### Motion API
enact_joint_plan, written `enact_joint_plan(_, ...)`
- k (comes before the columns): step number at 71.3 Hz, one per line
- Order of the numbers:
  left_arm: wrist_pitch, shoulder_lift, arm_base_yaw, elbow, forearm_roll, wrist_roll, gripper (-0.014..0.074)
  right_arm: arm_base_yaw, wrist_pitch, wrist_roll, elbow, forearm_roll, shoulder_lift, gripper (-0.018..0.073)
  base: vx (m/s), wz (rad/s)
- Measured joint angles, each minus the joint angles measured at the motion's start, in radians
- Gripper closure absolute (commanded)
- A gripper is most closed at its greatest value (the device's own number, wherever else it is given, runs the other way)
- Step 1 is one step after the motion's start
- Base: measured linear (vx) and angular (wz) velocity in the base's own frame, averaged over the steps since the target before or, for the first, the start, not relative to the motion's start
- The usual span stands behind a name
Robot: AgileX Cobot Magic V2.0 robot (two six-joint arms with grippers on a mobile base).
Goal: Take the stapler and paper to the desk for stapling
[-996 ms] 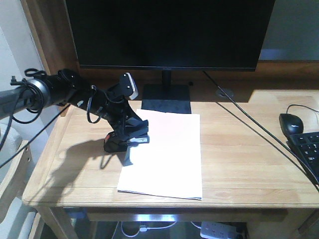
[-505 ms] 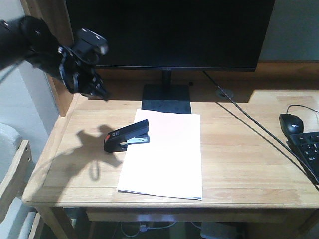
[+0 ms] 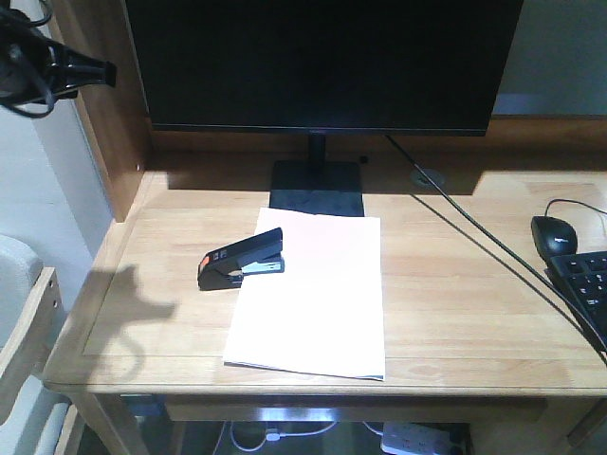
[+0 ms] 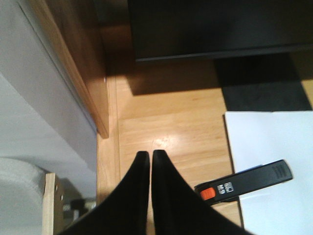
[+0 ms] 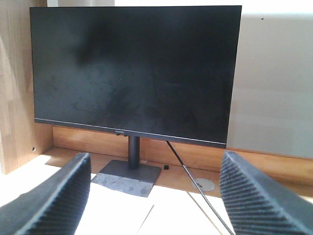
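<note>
Open desk (image 3: 455, 284) right of paper (image 3: 313, 294); monitor (image 3: 322, 62) and cable (image 3: 474, 227) behind.

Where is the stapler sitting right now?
In the front view, the stapler lies on the desk, left of centre, its front end overlapping the paper's upper left edge.

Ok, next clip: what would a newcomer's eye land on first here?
Probably the big dark monitor filling the back of the desk. Next, the white paper lying in front of its stand, with the black stapler resting on the sheet's left edge, orange end pointing off it. The left pincer hangs shut above bare wood left of the stapler.
</note>
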Motion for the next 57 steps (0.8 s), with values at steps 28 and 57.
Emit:
enact_joint_plan(28, -0.37, -0.422, -0.01, 0.555, -0.002, -0.014, 0.0603, 0.0, 0.0, 0.0, 0.0, 0.0, 0.0, 0.0034, 0.0, 0.0)
enact_joint_plan(57, -0.46, -0.892, -0.01, 0.99, 0.0, -0.014, 0.0603, 0.0, 0.0, 0.0, 0.0, 0.0, 0.0, 0.0034, 0.0, 0.0)
